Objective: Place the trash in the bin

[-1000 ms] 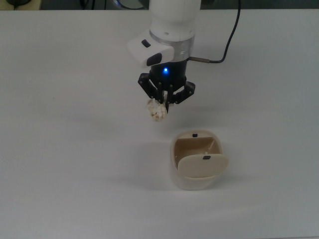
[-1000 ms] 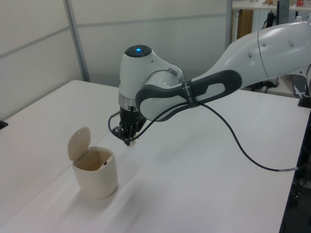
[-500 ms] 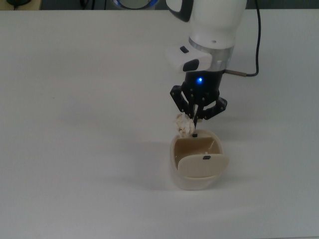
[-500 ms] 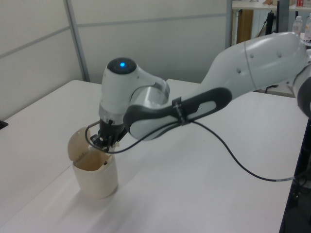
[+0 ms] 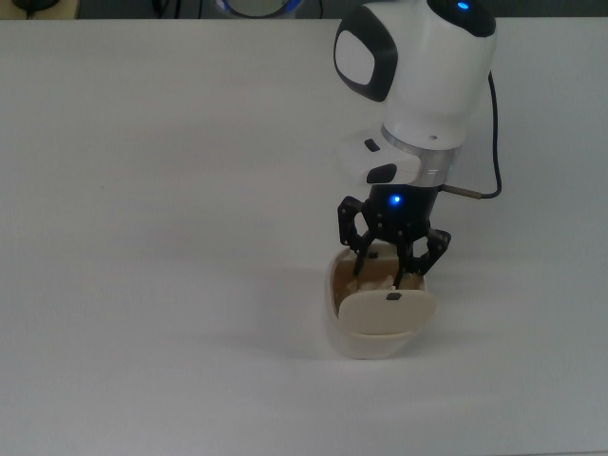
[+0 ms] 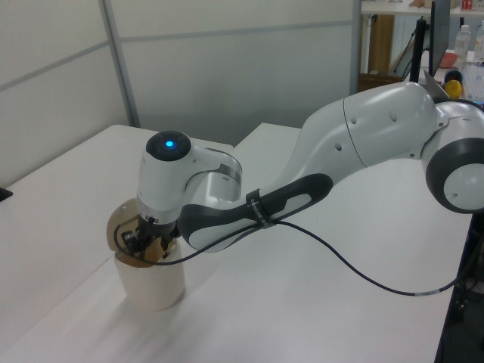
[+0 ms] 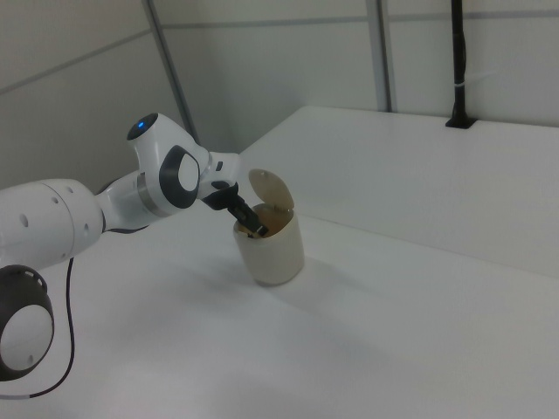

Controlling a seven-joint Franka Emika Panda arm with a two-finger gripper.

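The trash [image 5: 378,278] lies inside the open bin [image 5: 372,344] on the white worktop [image 5: 152,237] — lid [image 5: 388,313] tipped up — while the gripper [image 5: 385,273] hangs in the bin's mouth, fingers [image 5: 361,256] spread apart either side of the wad, gripping nothing.

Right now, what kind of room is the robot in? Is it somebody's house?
Probably not a house; it looks like a robotics lab or workshop. The white robot arm works on a big bare white table, plain panel walls stand behind it, and its end effector hangs over a small beige bin.
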